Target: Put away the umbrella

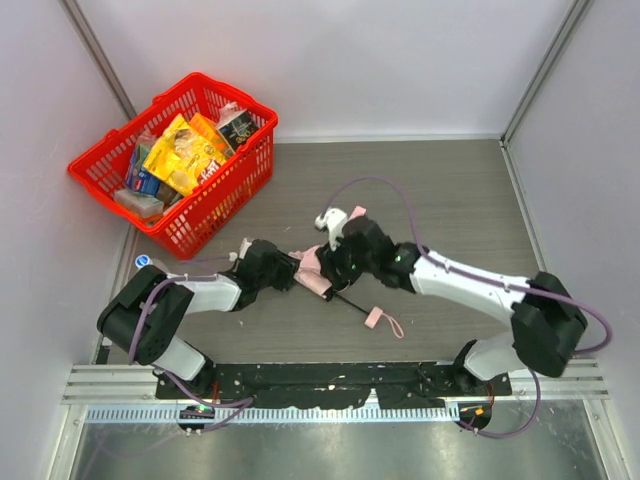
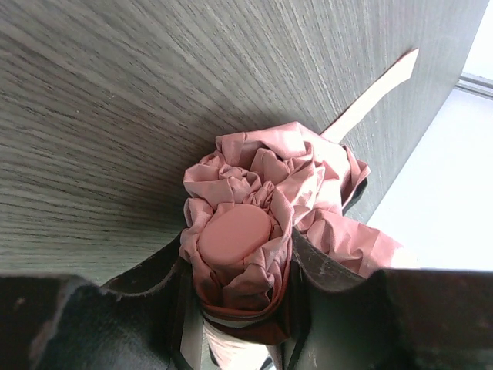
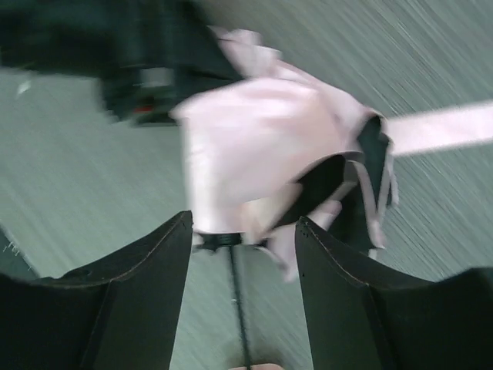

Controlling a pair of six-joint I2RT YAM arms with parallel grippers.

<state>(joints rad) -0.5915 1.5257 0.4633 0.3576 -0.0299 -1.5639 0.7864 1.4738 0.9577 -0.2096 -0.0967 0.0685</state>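
Note:
The pale pink umbrella (image 1: 312, 268) lies on the grey table between both grippers. Its thin black shaft (image 1: 350, 300) runs toward the near edge and ends in the small pink handle (image 1: 372, 318) with its wrist loop (image 1: 391, 327). My left gripper (image 1: 290, 272) is shut on the bunched canopy end; the left wrist view shows the round pink cap (image 2: 235, 235) and crumpled fabric between the jaws (image 2: 239, 266), and the closing strap (image 2: 370, 96) lying out on the table. My right gripper (image 1: 335, 262) is open (image 3: 245, 231) just over the canopy (image 3: 262, 146) and shaft (image 3: 237, 308); that view is blurred.
A red basket (image 1: 245, 175) full of packaged snacks stands at the back left. Grey walls close in the table at left, back and right. The left gripper's dark body (image 3: 146, 62) shows beyond the canopy in the right wrist view.

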